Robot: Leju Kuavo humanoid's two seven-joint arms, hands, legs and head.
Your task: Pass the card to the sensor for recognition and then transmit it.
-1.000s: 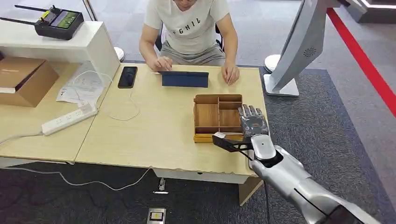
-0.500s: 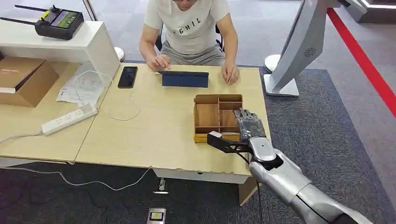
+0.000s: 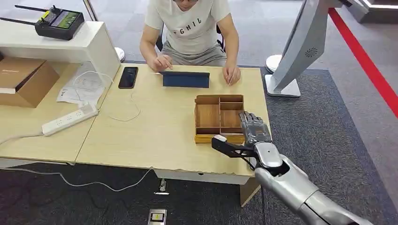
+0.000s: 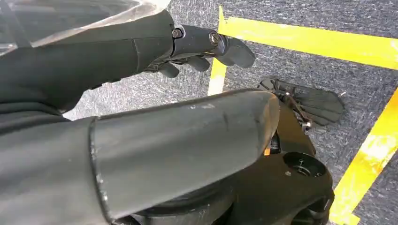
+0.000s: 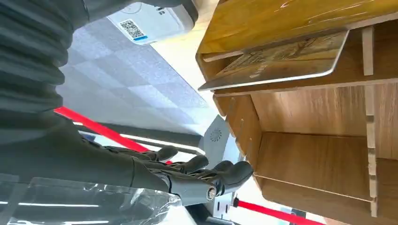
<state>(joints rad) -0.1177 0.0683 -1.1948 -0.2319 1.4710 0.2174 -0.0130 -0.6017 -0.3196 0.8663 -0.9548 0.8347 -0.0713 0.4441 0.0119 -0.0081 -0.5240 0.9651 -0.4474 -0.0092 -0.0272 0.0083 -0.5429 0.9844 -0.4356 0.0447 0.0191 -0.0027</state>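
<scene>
A wooden divided tray [image 3: 208,115] sits on the light table [image 3: 155,131] near its right edge. A card with a golden-brown pattern [image 5: 281,60] leans tilted in a narrow slot of the tray [image 5: 309,159]; from the head it reads as a thin pale strip [image 3: 209,138] in the tray's near-right slot. My right hand [image 3: 255,125] hovers over the tray's near right corner, fingers spread and holding nothing [image 5: 187,171]. It is apart from the card. My left hand [image 4: 202,47] hangs above the floor with nothing in it.
A person sits at the far side of the table with both hands beside a dark blue device [image 3: 186,79]. A phone [image 3: 128,77] and a power strip [image 3: 69,119] lie to the left. A white kiosk [image 3: 300,47] stands on the carpet at right.
My right hand has drifted slightly toward me and to the right along the tray's right edge. The card and the person have stayed put.
</scene>
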